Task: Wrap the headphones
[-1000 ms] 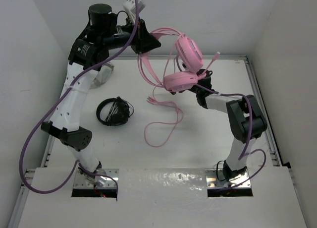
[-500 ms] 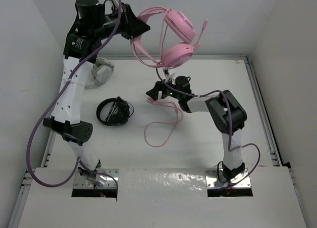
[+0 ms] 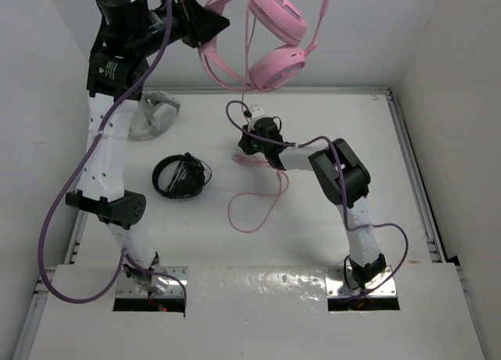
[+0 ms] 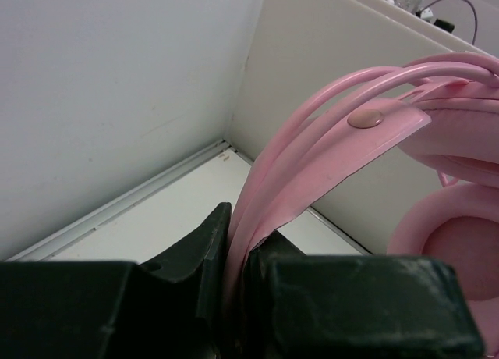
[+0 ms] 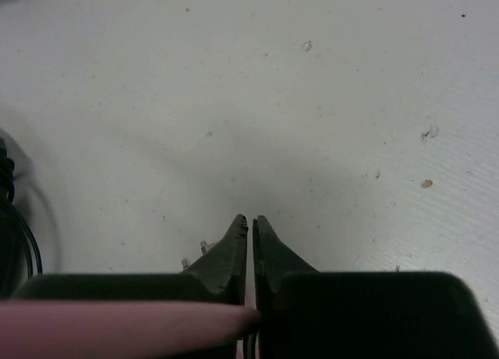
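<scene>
The pink headphones [image 3: 270, 39] hang in the air at the back, above the table. My left gripper [image 3: 205, 22] is shut on their thin headband [image 4: 351, 140], which runs between its jaws; both earcups show at the right edge. The long pink cable [image 3: 258, 207] drops from the earcups to the table and loops there. Low over the table's middle, my right gripper [image 3: 249, 143] is shut on the cable [image 5: 117, 328], which enters its jaws from the left. The cable's plug ends [image 5: 195, 257] lie just beside its fingertips.
Black headphones [image 3: 182, 176] lie on the table left of centre. White-grey headphones [image 3: 156, 113] rest at the back left by the left arm. White walls close in the table on the left, back and right.
My left arm has lifted the headphones higher and further left. My right gripper has swung left, from under the earcups down to the cable near its plug ends, and shut on it.
</scene>
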Motion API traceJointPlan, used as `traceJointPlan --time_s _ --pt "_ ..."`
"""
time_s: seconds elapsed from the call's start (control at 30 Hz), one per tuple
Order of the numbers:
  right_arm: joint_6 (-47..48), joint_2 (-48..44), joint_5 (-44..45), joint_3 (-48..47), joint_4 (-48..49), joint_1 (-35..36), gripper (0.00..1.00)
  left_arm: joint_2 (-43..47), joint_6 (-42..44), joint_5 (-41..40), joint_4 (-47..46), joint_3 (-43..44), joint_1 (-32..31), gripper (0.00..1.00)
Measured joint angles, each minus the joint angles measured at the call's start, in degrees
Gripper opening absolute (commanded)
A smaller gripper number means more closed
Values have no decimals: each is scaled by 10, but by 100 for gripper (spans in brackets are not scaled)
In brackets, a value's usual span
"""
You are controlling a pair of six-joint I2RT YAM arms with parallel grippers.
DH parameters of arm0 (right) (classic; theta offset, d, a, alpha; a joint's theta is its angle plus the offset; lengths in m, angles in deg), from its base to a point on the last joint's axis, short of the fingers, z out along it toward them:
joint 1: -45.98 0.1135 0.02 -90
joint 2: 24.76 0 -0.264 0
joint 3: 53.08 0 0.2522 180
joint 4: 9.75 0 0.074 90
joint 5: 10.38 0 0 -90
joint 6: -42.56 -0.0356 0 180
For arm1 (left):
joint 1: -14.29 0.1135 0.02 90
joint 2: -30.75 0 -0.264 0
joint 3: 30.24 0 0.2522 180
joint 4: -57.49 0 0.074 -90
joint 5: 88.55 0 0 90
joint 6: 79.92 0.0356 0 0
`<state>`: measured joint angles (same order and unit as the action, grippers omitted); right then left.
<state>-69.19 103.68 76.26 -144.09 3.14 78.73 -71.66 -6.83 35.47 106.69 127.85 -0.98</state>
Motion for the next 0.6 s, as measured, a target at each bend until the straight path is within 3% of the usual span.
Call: traceJointPlan --time_s 0.13,0.3,0.47,0.6 --pt "25 -10 6 11 -30 5 0 -3 -13 -10 -7 0 24 0" --pt "116 -99 -11 109 -88 44 0 -30 -27 -64 -45 -12 79 0" --pt "201 -246 -56 218 -127 120 0 -69 38 -209 -96 -68 101 0" --pt "234 -351 -71 248 -154 128 0 -98 148 -343 -132 -124 102 0"
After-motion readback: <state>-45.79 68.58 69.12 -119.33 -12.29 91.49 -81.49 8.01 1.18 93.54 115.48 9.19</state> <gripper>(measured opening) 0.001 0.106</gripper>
